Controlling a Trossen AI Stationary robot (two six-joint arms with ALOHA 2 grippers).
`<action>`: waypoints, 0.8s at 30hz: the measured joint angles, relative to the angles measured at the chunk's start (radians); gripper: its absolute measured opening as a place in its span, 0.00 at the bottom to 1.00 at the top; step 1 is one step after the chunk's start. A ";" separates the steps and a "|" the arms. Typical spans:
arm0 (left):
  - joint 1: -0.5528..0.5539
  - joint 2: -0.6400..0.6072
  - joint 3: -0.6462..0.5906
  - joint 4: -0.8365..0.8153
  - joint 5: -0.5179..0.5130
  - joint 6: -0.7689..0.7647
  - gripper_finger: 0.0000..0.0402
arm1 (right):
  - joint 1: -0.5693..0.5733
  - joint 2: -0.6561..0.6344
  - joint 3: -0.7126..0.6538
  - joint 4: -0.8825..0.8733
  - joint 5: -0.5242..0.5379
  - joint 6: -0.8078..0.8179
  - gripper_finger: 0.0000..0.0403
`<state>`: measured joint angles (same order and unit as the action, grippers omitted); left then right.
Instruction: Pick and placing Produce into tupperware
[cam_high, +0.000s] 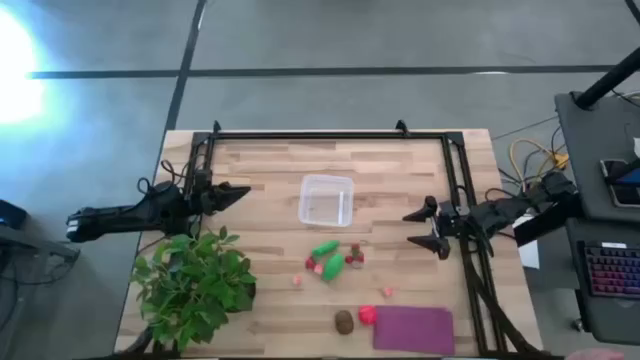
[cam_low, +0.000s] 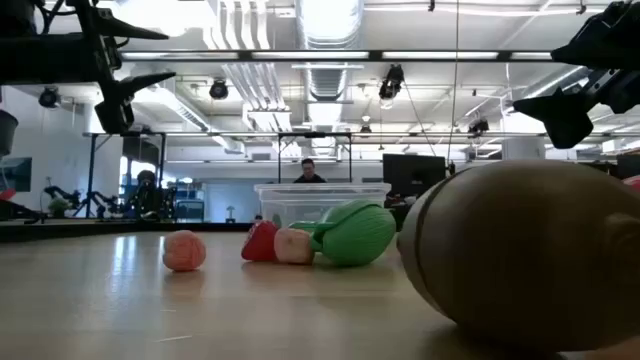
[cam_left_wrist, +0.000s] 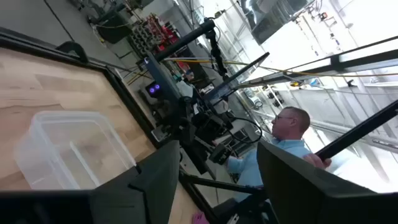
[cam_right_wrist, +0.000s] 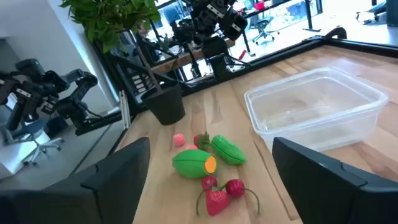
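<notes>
Right gripper (cam_high: 432, 228): hangs over the table's right side, at about 3 o'clock from the container, its fingers spread wide with nothing between them. It points toward the produce cluster.
Left gripper (cam_high: 238, 192): waits over the table's left side, at about 9 o'clock from the container; its two fingers (cam_left_wrist: 155, 180) stand apart in the left wrist view, holding nothing.
Tupperware (cam_high: 326, 200): clear, squarish with rounded corners, near the middle of the wooden table (cam_high: 270, 170). It looks empty in the right wrist view.
Green pieces: two oblong ones, one (cam_high: 324, 249) just at 6 o'clock from the tupperware, the other (cam_high: 333, 266) touching or nearly touching it, a little farther out. In the right wrist view one shows an orange cut face.
Small red pieces: one (cam_high: 356, 253) lies at 3 o'clock of the green pair, another (cam_high: 312, 264) at 9 o'clock of it. A pale pink one (cam_high: 297, 281) sits apart at 8 o'clock.
Kiwi-like ball (cam_high: 344, 321): brown, near the table's front edge, at 6 o'clock from the green pair. It fills the low view's right side.
Red piece by the mat (cam_high: 367, 316): just beside the ball, at the purple mat's (cam_high: 414, 329) corner; a tiny pink one (cam_high: 386, 291) lies at 12 o'clock from the mat.
Plant (cam_high: 195, 283): leafy, in a dark pot, at the table's front left.
Person (cam_left_wrist: 273, 155): seated beyond the table, seen in the left wrist view.
</notes>
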<state>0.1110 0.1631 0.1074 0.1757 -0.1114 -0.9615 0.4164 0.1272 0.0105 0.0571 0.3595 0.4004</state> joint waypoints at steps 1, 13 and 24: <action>0.000 0.000 0.000 0.000 0.000 0.000 0.50 | 0.000 0.000 0.000 0.000 0.000 0.000 0.82; 0.000 0.000 -0.001 0.000 0.000 0.000 0.50 | 0.000 0.000 0.000 0.000 0.000 0.000 0.82; 0.000 0.000 -0.001 0.000 0.000 0.000 0.50 | 0.000 0.000 0.000 0.000 0.000 0.000 0.83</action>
<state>0.1110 0.1631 0.1062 0.1757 -0.1116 -0.9615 0.4166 0.1271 0.0105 0.0571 0.3594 0.4002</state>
